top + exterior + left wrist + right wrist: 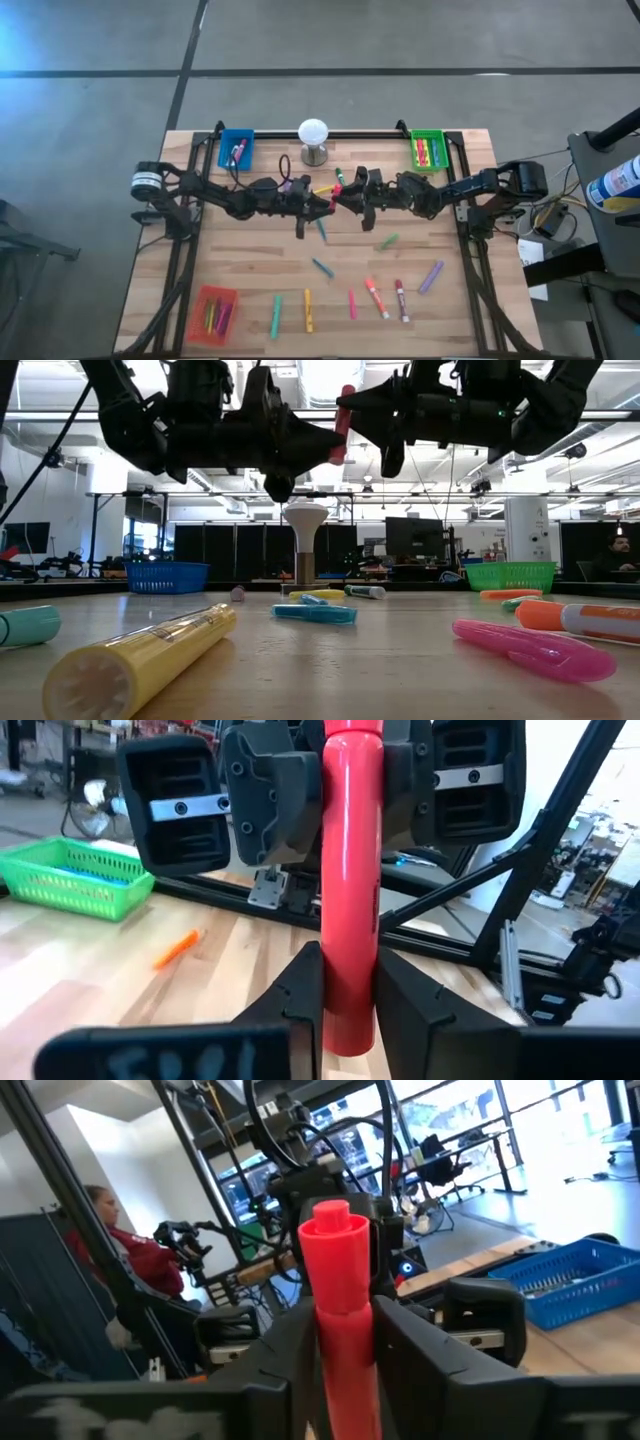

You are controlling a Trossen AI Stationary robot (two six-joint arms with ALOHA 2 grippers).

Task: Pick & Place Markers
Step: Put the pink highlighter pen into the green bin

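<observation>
A red marker (337, 190) is up in the air over the middle of the table, between both grippers. My left gripper (318, 203) reaches in from the left and is shut on it (348, 990). My right gripper (348, 196) reaches in from the right and is shut on it too (345, 1335). The low view shows the marker (343, 422) nearly upright, high above the wood. Other markers lie flat on the table: teal (322, 230), green (388, 241), purple (431, 277), pink (352, 304), yellow (308, 310). My left gripper pinches the red marker near its lower end (348, 1020) between its two fingers, coming level from the table's left, fingers across the marker. The marker stands nearly upright, lifted clear. My right gripper pinches the same marker higher up (340, 1315) between its two fingers, coming level from the table's right and across it. One end (330, 1220) sticks out past the fingers.
The white ball on its stand (313, 140) is at the far edge, between a blue tray (236, 149) and a green tray (429, 151), both holding markers. A red tray (213, 313) sits at the near left corner. A person (120, 1250) sits beyond the table.
</observation>
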